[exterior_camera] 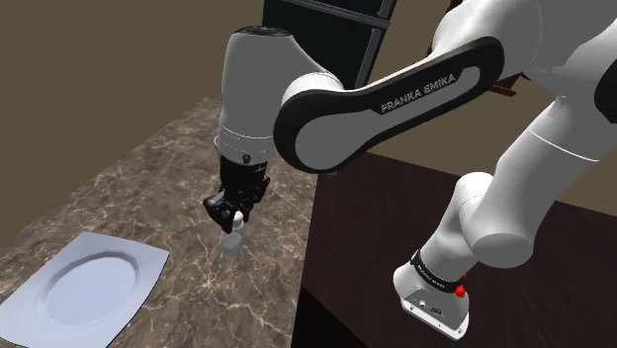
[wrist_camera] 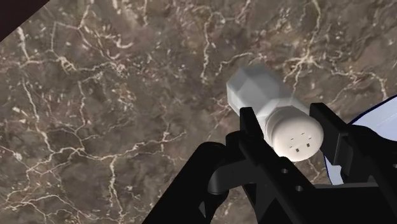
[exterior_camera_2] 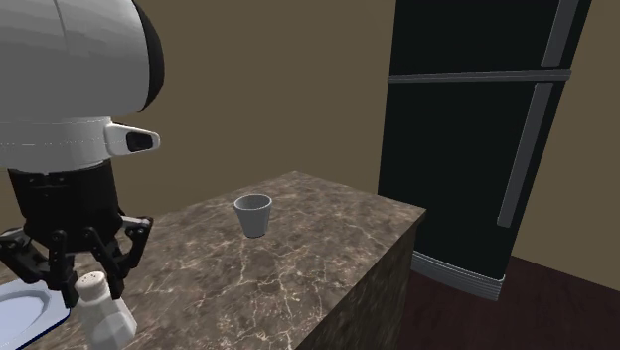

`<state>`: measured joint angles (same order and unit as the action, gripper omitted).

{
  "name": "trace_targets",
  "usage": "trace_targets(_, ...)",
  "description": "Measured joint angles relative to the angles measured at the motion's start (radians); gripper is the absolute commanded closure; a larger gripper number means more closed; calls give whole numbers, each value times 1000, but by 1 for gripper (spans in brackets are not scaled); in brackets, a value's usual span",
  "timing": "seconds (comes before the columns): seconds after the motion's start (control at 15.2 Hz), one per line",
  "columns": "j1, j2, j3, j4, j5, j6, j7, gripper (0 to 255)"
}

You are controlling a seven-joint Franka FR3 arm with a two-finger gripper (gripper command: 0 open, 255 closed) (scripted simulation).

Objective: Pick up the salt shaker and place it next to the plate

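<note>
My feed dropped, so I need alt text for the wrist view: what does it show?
The black tool clasps a white salt shaker just below its perforated cap, which faces the camera. Beneath lies a brown marbled counter, with the rim of a pale plate beside the tool.

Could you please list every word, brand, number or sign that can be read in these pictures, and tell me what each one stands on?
"FRANKA EMIKA": white capitals on the dark band along the arm, in the shoulder view.
Small white marks on the black ring at the arm's foot: too small to read.
The salt shaker has only holes in its cap, no writing.
</note>
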<state>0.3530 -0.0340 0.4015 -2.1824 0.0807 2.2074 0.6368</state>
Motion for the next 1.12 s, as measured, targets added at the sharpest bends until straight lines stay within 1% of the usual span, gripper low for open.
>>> trace_targets(0.4, 2, 38, 3, -40, -15, 76, 9, 255)
trace_targets(0.79, 2, 46, 3, -42, -18, 86, 10, 255)
trace_targets(0.86, 2, 46, 3, -42, -18, 86, 10, 0)
trace_targets(1.12, 2, 46, 3, -42, -19, 86, 10, 0)
